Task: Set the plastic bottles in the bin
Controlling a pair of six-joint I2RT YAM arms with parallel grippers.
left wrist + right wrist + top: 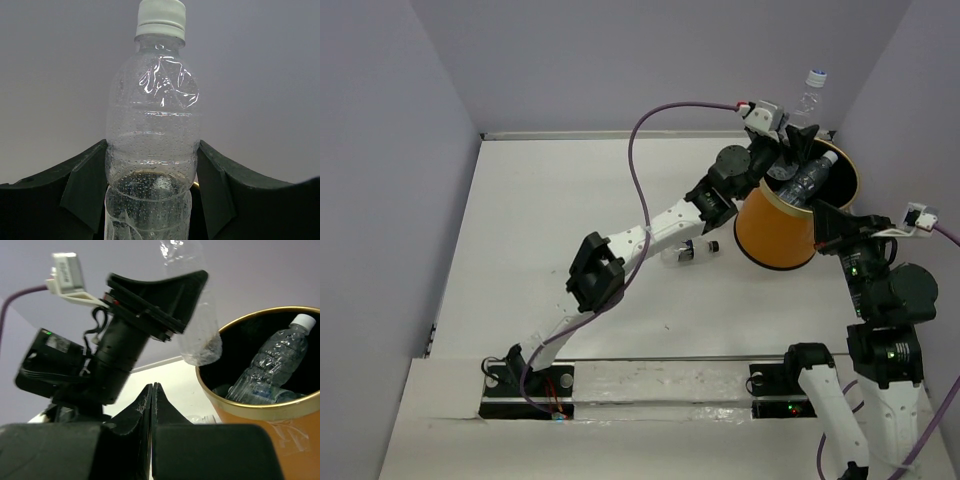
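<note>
My left gripper [797,137] is shut on a clear plastic bottle [811,95] with a white cap, holding it upright over the rim of the orange bin [782,232]. In the left wrist view the bottle [152,145] sits between both fingers [85,187]. In the right wrist view, the held bottle's base [200,342] hangs just above the bin rim [235,405]. A clear bottle [272,365] with a white cap leans inside the bin, over another one. One more bottle [688,252] with a dark cap lies on the table left of the bin. My right gripper [151,390] is shut and empty, right of the bin [825,222].
Purple-grey walls close in the white table [570,200] at the back and both sides. The left arm's purple cable [642,170] loops above the table. The left arm stretches diagonally across the middle towards the bin.
</note>
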